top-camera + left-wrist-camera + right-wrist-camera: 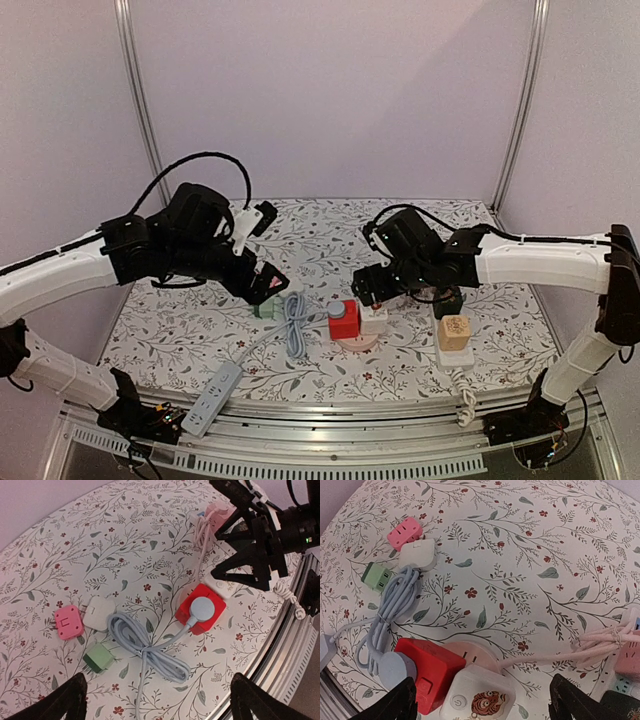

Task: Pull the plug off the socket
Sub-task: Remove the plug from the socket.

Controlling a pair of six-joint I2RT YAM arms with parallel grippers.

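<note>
Grey plug (pixel 396 668) seated in red socket (pixel 437 667), ahead of both spread jaws

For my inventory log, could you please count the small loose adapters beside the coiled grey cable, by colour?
Pink adapter: 1
White adapter: 1
Green adapter: 1
Total: 3

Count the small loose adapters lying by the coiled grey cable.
3: a pink adapter, a white adapter right beside it, and a green adapter set apart from that pair. Others may be hidden from view.
</note>
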